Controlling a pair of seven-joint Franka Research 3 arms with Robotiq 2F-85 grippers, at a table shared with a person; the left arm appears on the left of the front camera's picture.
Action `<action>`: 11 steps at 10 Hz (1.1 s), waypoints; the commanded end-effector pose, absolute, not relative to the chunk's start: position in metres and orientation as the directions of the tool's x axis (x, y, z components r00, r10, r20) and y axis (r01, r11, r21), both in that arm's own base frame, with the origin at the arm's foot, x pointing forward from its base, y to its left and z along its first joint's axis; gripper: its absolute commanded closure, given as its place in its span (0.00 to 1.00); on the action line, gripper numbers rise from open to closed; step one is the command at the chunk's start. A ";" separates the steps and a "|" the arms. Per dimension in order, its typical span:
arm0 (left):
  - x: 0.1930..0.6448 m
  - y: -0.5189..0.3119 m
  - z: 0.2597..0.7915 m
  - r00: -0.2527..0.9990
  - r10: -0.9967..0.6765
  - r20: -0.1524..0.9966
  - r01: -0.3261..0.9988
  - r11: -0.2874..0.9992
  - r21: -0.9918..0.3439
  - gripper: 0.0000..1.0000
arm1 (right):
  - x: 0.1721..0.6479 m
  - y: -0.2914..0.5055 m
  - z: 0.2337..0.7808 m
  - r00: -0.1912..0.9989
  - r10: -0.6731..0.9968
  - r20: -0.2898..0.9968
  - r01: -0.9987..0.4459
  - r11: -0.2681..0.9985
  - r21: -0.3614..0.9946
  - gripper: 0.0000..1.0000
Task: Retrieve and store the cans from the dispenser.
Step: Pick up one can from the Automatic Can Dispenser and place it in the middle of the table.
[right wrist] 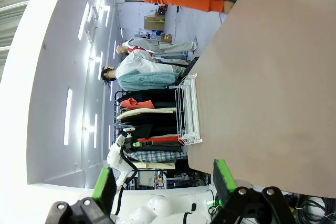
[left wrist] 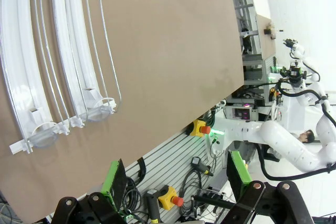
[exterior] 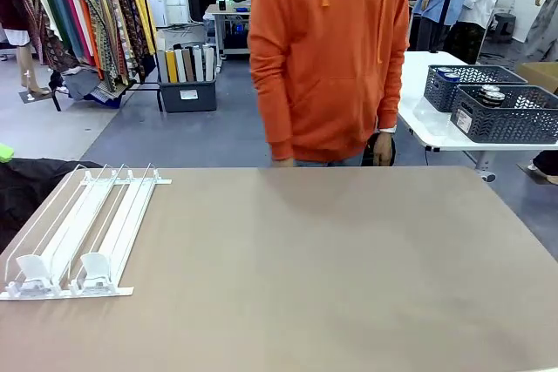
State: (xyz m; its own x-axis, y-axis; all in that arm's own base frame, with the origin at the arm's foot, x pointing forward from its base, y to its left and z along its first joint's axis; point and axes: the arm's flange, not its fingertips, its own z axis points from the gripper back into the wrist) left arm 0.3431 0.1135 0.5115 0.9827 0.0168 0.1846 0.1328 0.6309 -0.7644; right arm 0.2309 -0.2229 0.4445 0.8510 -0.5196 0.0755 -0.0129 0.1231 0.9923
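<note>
So from where I'm standing, the whole thing comes down to which side that white-and-clear plastic lane rack (exterior: 83, 233) sits on, and it's way over at the robot's left end of the tan table (exterior: 349, 267). It lies flat with its long axis running from the near edge back toward the far side, slanting a bit to the right as it goes, and the two white pusher blocks (exterior: 65, 272) are parked at the near end. Funny part is the lanes look empty to me, no drink cans in them at all. The only cans I can spot are a few silver tops poking out of the dark grey perforated baskets (exterior: 506, 111) on the white side table behind, well apart from the rack. The left gripper (left wrist: 176, 174) hangs off the near edge with its green-padded fingers (left wrist: 239, 166) spread wide apart and nothing between them, and in its wrist view the rack (left wrist: 58, 61) sits up ahead and off to one side, near end closest. The right gripper (right wrist: 163, 179) is also wide apart and empty, with the rack (right wrist: 189, 108) far across the table from it. The person in the orange hoodie (exterior: 327, 50) stands at the far side, hands down by the edge. My guess is the left arm is the obvious one for any reach here, coming in along the lanes from the near end.
</note>
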 end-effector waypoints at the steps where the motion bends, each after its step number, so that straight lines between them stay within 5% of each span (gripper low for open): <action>1: 0.342 0.114 0.511 0.979 0.008 0.202 0.154 0.616 -0.772 0.00 | 0.233 -0.222 0.451 0.847 -0.527 0.066 -0.013 0.102 0.995 0.00; 11: 0.342 0.114 0.511 0.979 0.008 0.202 0.154 0.616 -0.772 0.00 | 0.233 -0.222 0.451 0.847 -0.527 0.066 -0.013 0.102 0.995 0.00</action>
State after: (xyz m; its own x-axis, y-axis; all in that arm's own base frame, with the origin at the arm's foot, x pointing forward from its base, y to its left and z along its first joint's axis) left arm 0.3431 0.1135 0.5115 0.9827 0.0168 0.1846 0.1328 0.6309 -0.7644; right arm 0.2309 -0.2229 0.4445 0.8510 -0.5196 0.0755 -0.0129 0.1231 0.9923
